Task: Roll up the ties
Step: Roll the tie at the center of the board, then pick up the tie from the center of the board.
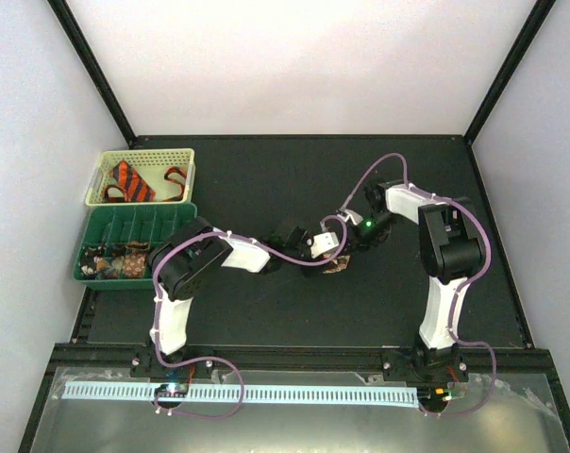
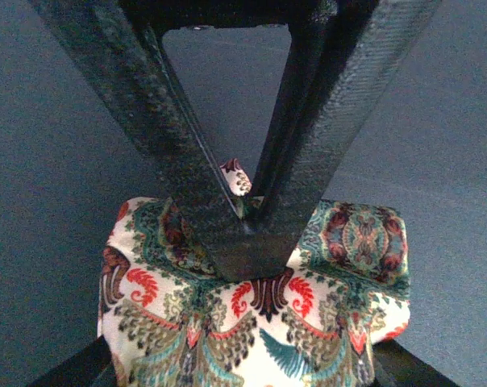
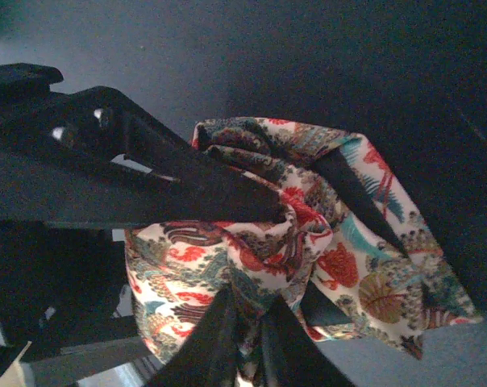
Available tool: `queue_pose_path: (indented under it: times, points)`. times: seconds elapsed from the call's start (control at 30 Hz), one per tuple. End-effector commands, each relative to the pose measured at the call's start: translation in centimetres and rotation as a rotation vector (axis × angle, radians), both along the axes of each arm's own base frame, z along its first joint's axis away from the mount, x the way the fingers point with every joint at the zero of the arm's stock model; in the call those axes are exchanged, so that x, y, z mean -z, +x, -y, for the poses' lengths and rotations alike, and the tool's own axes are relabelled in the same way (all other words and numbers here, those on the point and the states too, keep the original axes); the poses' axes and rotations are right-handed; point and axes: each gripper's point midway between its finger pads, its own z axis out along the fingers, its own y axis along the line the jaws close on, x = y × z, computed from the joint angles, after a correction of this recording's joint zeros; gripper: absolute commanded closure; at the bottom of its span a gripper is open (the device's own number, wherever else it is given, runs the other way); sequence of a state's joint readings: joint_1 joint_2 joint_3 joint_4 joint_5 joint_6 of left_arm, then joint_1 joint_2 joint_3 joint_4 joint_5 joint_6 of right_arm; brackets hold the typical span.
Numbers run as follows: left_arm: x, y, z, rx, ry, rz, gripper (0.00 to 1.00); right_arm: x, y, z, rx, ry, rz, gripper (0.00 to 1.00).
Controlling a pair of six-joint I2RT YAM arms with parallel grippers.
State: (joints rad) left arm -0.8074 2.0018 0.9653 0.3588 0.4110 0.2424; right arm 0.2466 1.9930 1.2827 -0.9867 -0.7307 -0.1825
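A cream tie with a red and teal pattern (image 1: 337, 266) lies partly coiled at the table's middle, between both grippers. In the left wrist view the coil (image 2: 308, 322) fills the gap between my left gripper's (image 2: 235, 372) own fingers, which hold it by its sides. My right gripper (image 2: 245, 246) comes down from above with its tips pinched together on the coil's inner fold. The right wrist view shows that same gripper (image 3: 255, 326) shut on bunched cloth, while the tie's loose end (image 3: 389, 282) hangs off to the right. An orange tie with black stripes (image 1: 132, 179) lies in a basket.
The pale yellow basket (image 1: 143, 154) stands at the back left. In front of it is a green divided tray (image 1: 139, 222) with a speckled coil (image 1: 115, 264) in its near compartment. Purple cables (image 1: 360, 184) loop over both arms. Black frame bars edge the table.
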Motion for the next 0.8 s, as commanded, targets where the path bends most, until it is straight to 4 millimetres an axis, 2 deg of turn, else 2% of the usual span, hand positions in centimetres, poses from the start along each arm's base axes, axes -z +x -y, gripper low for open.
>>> queue_pose_path:
  times: [0.0,0.1,0.2,0.3,0.43,0.6,0.77]
  points:
    - [2.5,-1.1,-0.1,0.03,0.065,-0.042,0.57,2.8,0.3,2.5,-0.003,-0.133,0.006,0.79]
    - [4.2,-2.0,-1.7,0.034,0.129,-0.048,0.59,1.3,0.9,2.9,0.051,-0.093,-0.014,0.58]
    - [5.3,-2.7,-2.6,0.034,0.169,-0.061,0.6,0.2,0.8,3.1,0.074,-0.066,-0.026,0.41]
    - [5.6,-2.8,-2.6,0.032,0.182,-0.065,0.6,0.4,0.7,3.3,0.082,-0.071,-0.035,0.32]
    - [5.6,-2.7,-2.3,0.038,0.184,-0.058,0.6,1.6,1.6,3.4,0.099,-0.09,-0.038,0.2]
    - [5.7,-2.6,-2.1,0.041,0.19,-0.056,0.59,2.6,2.1,2.1,0.107,-0.021,-0.109,0.21]
    - [5.8,-2.6,-2.3,0.035,0.195,-0.052,0.59,1.0,0.4,0.4,0.074,0.148,-0.177,0.32]
